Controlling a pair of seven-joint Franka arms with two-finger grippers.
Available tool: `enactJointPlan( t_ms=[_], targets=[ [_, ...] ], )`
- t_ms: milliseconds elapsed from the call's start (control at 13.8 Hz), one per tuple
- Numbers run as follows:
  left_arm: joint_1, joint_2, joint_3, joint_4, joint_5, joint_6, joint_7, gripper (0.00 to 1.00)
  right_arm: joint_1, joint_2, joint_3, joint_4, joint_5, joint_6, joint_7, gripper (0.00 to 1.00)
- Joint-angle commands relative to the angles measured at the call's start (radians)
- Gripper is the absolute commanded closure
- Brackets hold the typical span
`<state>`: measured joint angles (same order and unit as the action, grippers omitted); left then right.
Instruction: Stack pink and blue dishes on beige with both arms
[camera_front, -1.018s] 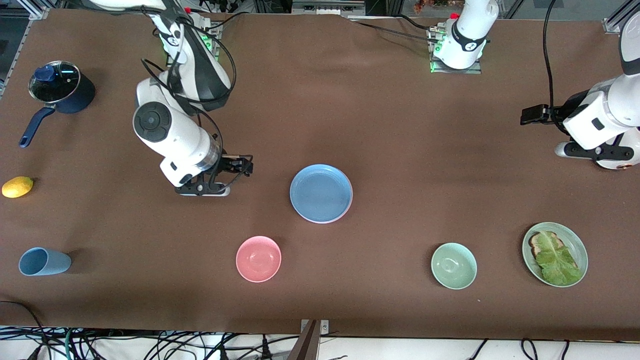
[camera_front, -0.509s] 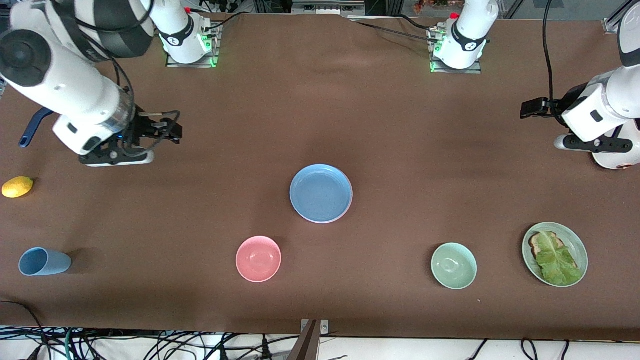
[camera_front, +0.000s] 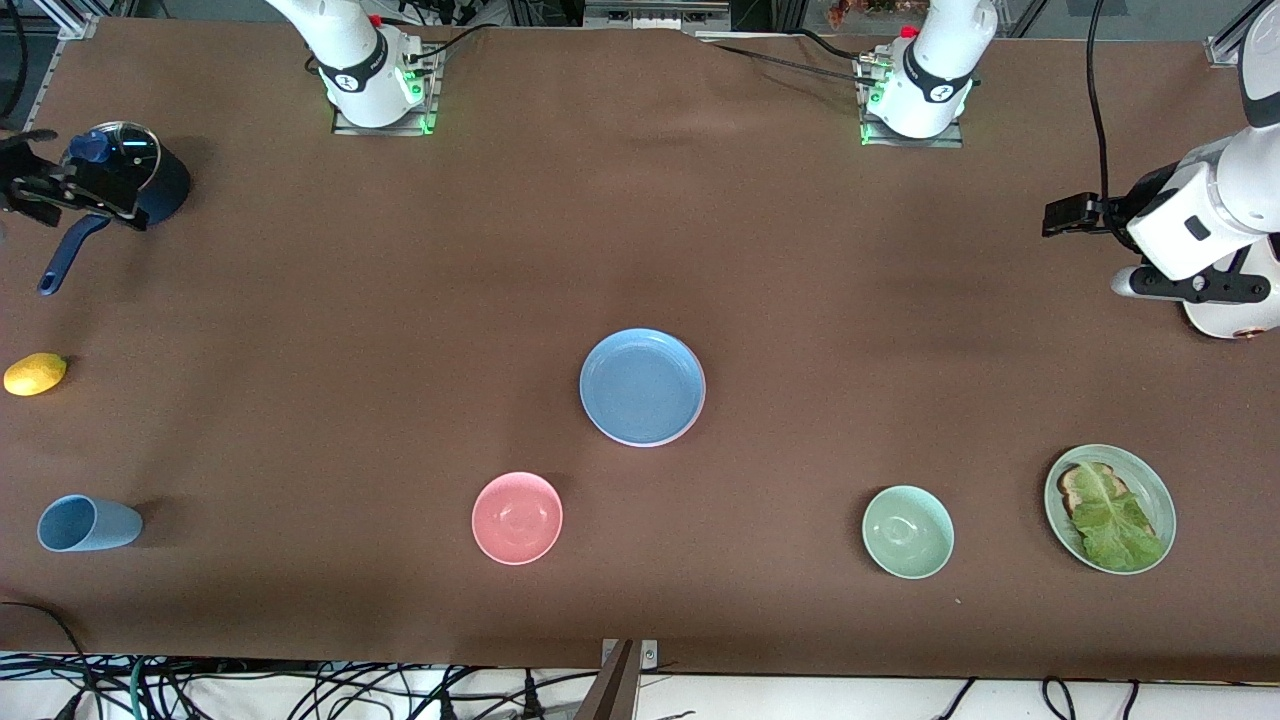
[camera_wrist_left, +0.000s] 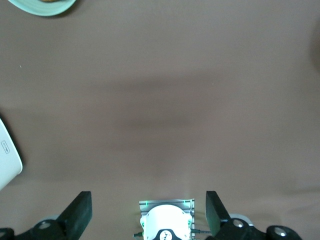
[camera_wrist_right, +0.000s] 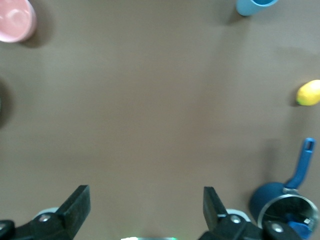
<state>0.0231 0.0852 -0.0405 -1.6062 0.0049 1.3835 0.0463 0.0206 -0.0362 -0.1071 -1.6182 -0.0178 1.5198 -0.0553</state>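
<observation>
— Where are the pincers?
— Both up with fingers spread, holding nothing: the right pincer (camera_front: 25, 185) over the saucepan (camera_front: 125, 175), the left pincer (camera_front: 1062, 218) over bare table (camera_front: 760, 240).
— The blue plate (camera_front: 642, 386)?
— Mid-table, well apart from both, topping a stack.

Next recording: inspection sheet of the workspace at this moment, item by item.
Surface: brown cloth, no spills seen.
Job's things: blue plate at centre, thin pale rim showing under it; pink and beige plates not separately visible.
Clutter: pink bowl, green bowl, toast plate, blue cup, lemon, lidded pot.
End effectors: left end effector open, over bare cloth; right end effector open, beside the pot.
Cables: black bundle below the edge nearest the front camera.
Surroundings: metal frame at a corner.
</observation>
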Motion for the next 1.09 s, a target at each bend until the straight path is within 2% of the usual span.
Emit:
enactJointPlan(
  t_ms=[0, 218, 436, 727, 1018],
  targets=[
    [-0.009, -0.019, -0.004, -0.017, 0.023, 0.102, 0.014, 0.0, -0.017, -0.013, 0.009, -0.038, -0.028, 0.031, -0.034, 0.0],
    [-0.014, -0.016, -0.004, -0.017, 0.02, 0.135, 0.014, 0.0, -0.033, -0.013, 0.017, -0.051, -0.028, 0.06, -0.034, 0.0],
    [-0.014, -0.015, -0.004, -0.017, -0.011, 0.138, 0.009, 0.0, -0.062, -0.025, 0.067, -0.051, -0.028, 0.063, -0.032, 0.0],
    [-0.012, -0.015, -0.004, -0.015, -0.032, 0.138, 0.003, 0.0, -0.059, -0.031, 0.06, -0.065, -0.013, 0.077, -0.017, 0.0],
    [-0.012, -0.015, -0.004, -0.015, -0.032, 0.137, 0.001, 0.0, -0.054, -0.056, 0.021, -0.117, 0.01, 0.138, -0.015, 0.0]
  ],
)
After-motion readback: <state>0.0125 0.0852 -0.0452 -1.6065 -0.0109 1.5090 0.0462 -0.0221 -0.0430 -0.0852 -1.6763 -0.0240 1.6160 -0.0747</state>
